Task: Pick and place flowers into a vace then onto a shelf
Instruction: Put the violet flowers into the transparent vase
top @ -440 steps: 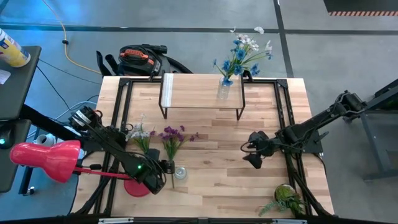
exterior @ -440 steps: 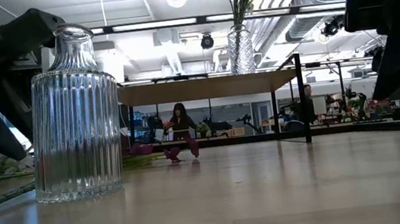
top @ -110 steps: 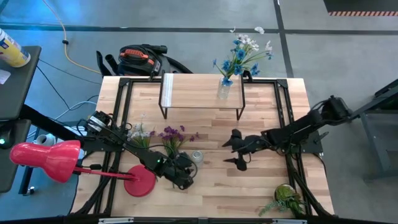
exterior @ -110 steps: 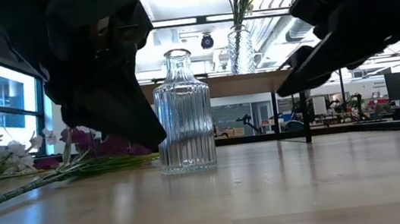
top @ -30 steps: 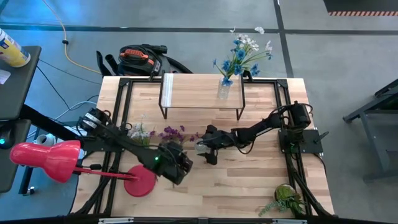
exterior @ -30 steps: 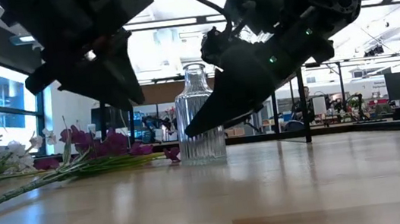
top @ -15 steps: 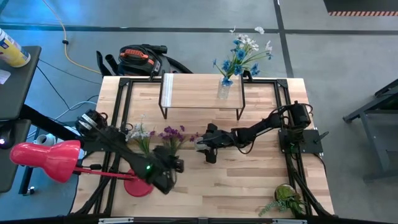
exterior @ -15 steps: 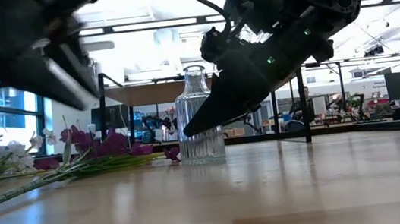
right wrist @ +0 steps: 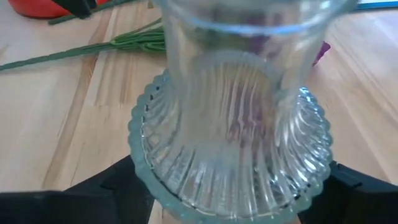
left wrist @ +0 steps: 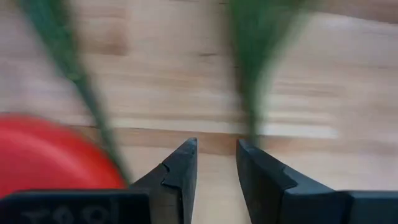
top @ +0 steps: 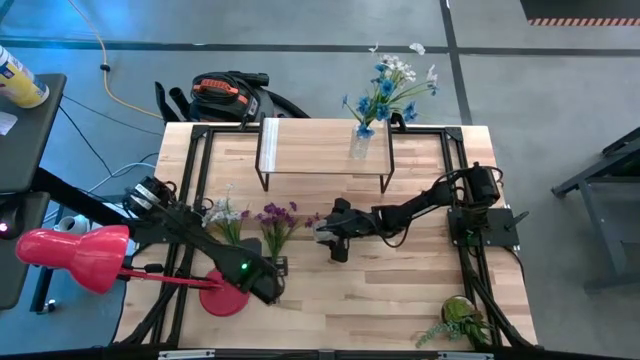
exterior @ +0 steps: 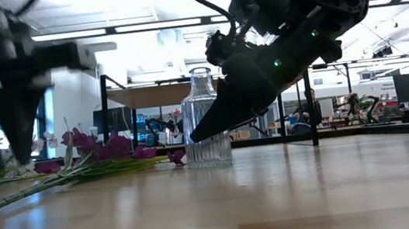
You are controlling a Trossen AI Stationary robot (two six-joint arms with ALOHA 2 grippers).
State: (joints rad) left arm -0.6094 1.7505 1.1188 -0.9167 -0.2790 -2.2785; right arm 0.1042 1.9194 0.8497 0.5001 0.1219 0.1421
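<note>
A clear ribbed glass vase (top: 321, 230) (exterior: 205, 122) (right wrist: 230, 124) stands upright at mid-table, with my right gripper (top: 326, 240) (right wrist: 230, 193) around its lower body. To its left, purple flowers (top: 278, 215) (exterior: 107, 150) and pale white flowers (top: 225, 212) lie flat on the tabletop. My left gripper (top: 272, 274) (left wrist: 216, 144) points down over the near ends of their green stems (left wrist: 252, 68). It is slightly open and has nothing between its fingers. The shelf (top: 325, 150) stands at the far edge. My right gripper has one finger (right wrist: 118, 190) on each side of the vase's ribbed lower body (right wrist: 142, 163), just above its base. The fingers come slanting down from the table's right side. The vase stands upright with its bottom on the table.
A second glass vase with blue and white flowers (top: 362, 140) stands on the shelf's right end. A red lamp has its round base (top: 222, 297) (left wrist: 43, 155) beside my left gripper and its head (top: 70, 255) past the table's left edge. A potted plant (top: 460, 318) sits at the near right corner.
My left gripper has gone from beside the vase toward the table's left and near edges and has rolled about its wrist. It now hangs over the stem ends. The vase and my right arm have stayed in place.
</note>
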